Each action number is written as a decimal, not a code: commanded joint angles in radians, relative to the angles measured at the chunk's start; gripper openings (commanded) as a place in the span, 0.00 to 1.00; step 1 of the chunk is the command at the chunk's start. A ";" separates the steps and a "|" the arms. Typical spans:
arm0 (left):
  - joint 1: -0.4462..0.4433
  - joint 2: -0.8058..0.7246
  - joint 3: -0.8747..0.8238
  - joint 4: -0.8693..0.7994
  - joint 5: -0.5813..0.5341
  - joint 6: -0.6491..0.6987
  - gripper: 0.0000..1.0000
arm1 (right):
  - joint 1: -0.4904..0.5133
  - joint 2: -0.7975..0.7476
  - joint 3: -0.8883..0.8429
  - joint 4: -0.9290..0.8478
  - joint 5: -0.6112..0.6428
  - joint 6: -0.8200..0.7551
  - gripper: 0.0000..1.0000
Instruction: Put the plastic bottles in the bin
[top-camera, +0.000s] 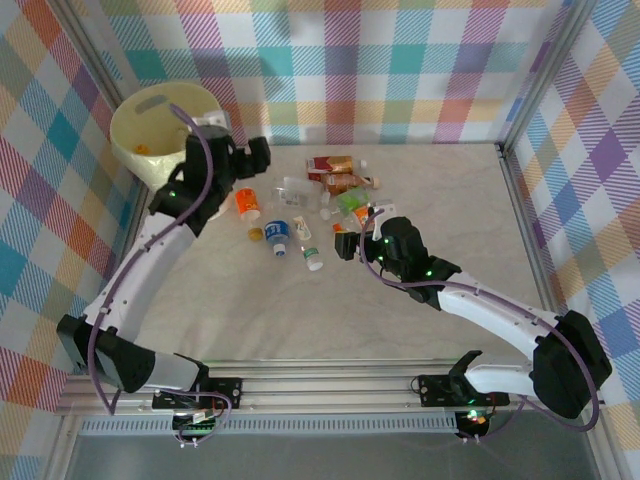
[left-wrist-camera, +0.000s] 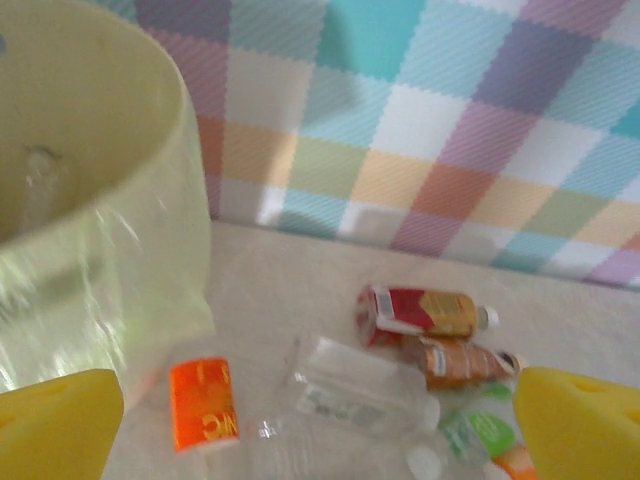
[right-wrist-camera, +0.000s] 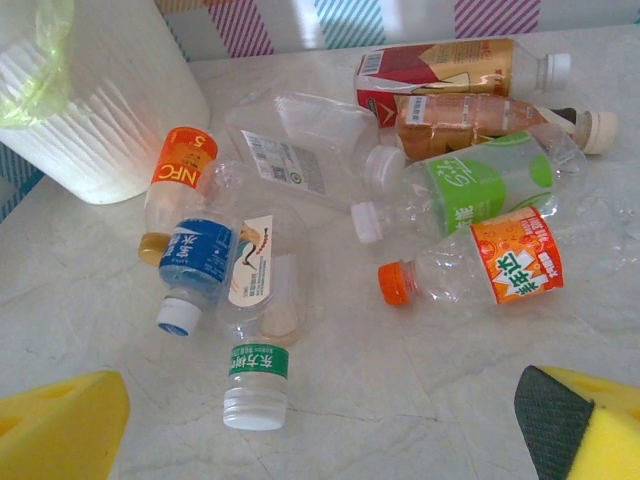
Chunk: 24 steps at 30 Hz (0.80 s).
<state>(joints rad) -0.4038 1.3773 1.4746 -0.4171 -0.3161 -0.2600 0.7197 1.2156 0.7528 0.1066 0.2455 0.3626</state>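
The pale-yellow bin (top-camera: 160, 128) stands at the far left corner, and it also rises at the left of the left wrist view (left-wrist-camera: 95, 210). Several plastic bottles (top-camera: 305, 205) lie scattered mid-table. My left gripper (top-camera: 243, 168) hovers open between the bin and the pile, above an orange-labelled bottle (left-wrist-camera: 203, 403) and a clear crushed bottle (left-wrist-camera: 360, 385). My right gripper (top-camera: 352, 232) is open and empty at the pile's near right side. Under it lie a green-banded bottle (right-wrist-camera: 255, 385) and an orange-capped bottle (right-wrist-camera: 480, 270).
A red-labelled bottle (right-wrist-camera: 450, 68), a brown one (right-wrist-camera: 490, 118) and a green-labelled one (right-wrist-camera: 470, 190) lie at the pile's far side. A blue-labelled bottle (right-wrist-camera: 195, 258) lies near the bin (right-wrist-camera: 100, 100). Checked walls close in the table's back and sides (top-camera: 400, 60).
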 joint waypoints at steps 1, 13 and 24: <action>-0.053 -0.031 -0.074 0.037 -0.079 -0.075 1.00 | -0.001 -0.014 0.011 0.010 0.026 0.018 1.00; -0.072 -0.004 -0.258 0.014 -0.084 -0.147 1.00 | 0.000 0.001 0.021 -0.014 0.032 0.018 1.00; -0.021 0.149 -0.318 0.050 -0.048 -0.218 1.00 | 0.000 0.031 0.052 -0.042 0.021 0.000 1.00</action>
<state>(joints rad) -0.4545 1.4971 1.1671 -0.3939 -0.3721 -0.4381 0.7197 1.2362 0.7647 0.0780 0.2611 0.3626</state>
